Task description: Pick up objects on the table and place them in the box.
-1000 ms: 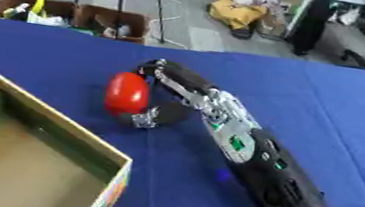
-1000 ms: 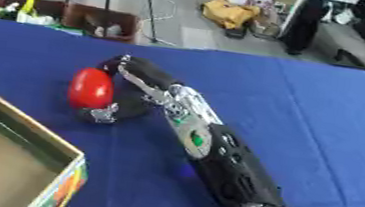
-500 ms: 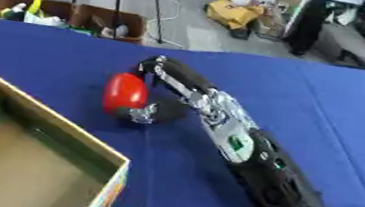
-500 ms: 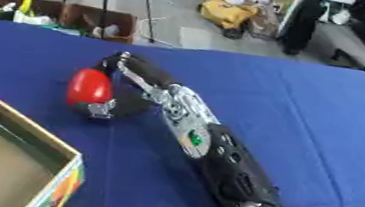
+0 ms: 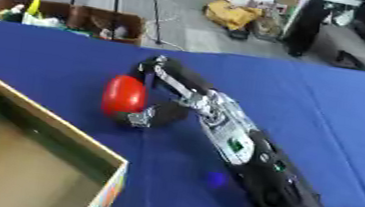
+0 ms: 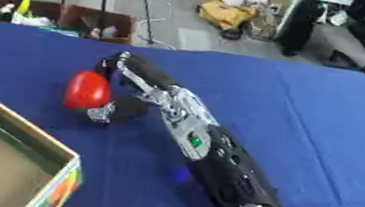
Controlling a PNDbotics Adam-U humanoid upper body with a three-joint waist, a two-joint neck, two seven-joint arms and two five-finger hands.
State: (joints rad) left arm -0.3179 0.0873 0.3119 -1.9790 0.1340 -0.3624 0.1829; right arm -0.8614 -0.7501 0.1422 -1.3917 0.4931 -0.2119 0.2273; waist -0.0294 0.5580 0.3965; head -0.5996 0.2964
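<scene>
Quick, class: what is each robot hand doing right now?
Right hand: shut on the red object, beside the box.
Left hand: not in view.

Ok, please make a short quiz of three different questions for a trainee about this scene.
1. True or false: the red object already lies inside the box.
2. Which hand holds the red object: A) left, B) right?
3. Fill in: the table is covered with a ____ cloth.

Key: 1 false, it is above the table beside the box, with the fingers curled round it. 2 B. 3 blue.
</scene>
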